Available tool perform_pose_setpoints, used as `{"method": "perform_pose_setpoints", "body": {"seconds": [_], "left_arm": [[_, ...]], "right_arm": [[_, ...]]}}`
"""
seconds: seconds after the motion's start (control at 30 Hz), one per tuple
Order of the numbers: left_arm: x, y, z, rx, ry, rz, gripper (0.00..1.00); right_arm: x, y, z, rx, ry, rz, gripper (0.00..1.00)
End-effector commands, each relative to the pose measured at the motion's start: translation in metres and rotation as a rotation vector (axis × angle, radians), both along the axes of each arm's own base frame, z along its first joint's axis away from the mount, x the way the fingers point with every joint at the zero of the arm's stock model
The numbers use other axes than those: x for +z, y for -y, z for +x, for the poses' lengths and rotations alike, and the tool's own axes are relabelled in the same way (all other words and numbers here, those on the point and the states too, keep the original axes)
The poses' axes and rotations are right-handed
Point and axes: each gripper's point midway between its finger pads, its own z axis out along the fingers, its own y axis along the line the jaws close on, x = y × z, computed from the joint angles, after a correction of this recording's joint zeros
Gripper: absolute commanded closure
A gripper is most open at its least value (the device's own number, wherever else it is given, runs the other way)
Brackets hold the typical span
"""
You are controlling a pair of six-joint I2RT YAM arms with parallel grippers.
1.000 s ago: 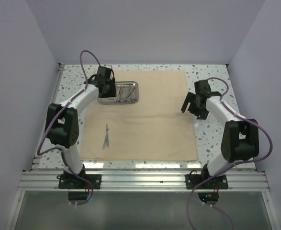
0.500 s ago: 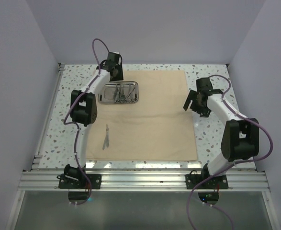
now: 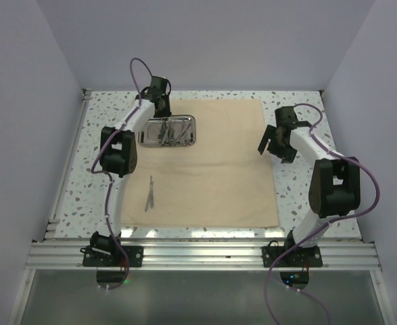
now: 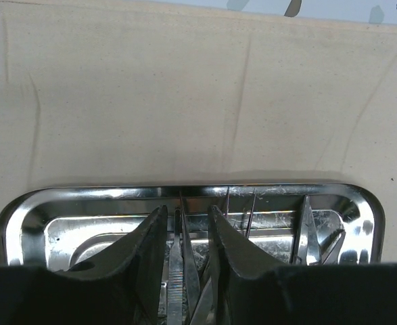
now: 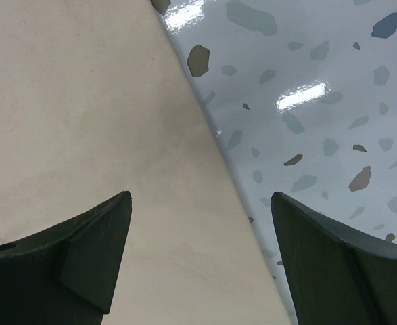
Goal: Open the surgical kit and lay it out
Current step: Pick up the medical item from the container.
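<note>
The beige cloth wrap [image 3: 205, 162] lies spread flat on the table. The small steel tray [image 3: 191, 139] sits on its far left part and holds several thin silver instruments [image 3: 174, 132]. One silver instrument [image 3: 149, 193] lies alone on the cloth, near left. My left gripper [image 3: 163, 120] is down in the tray. In the left wrist view its fingers [image 4: 151, 237] stand close together on either side of a slim ribbed instrument [image 4: 174, 271], with a small gap still showing. My right gripper [image 3: 269, 145] is wide open and empty over the cloth's right edge [image 5: 212, 176].
Speckled tabletop [image 3: 299, 183] shows right of the cloth and along the left [image 3: 93, 135]. White walls close in on three sides. A metal rail [image 3: 198, 254] runs along the near edge by the arm bases.
A second ago my left arm was folded with its gripper above the left part of the tray. It has stretched out so the gripper reaches into the tray, and has barely moved since. The right gripper has shifted slightly back.
</note>
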Motion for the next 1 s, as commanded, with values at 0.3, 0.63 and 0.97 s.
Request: {"method": "perform_pose_setpoints", "body": {"seconds": [0.3, 0.63, 0.97], "left_arm": [[-0.027, 0.002, 0.006, -0.02, -0.02, -0.011, 0.77], [0.003, 0.002, 0.011, -0.014, 0.036, -0.014, 1.0], [0.092, -0.011, 0.01, 0.026, 0.181, 0.011, 1.0]], "right_arm": [[0.012, 0.006, 0.01, -0.001, 0.033, -0.023, 0.12], [0.015, 0.003, 0.004, -0.004, 0.037, -0.006, 0.12], [0.017, -0.001, -0.001, -0.001, 0.053, 0.02, 0.12]]}}
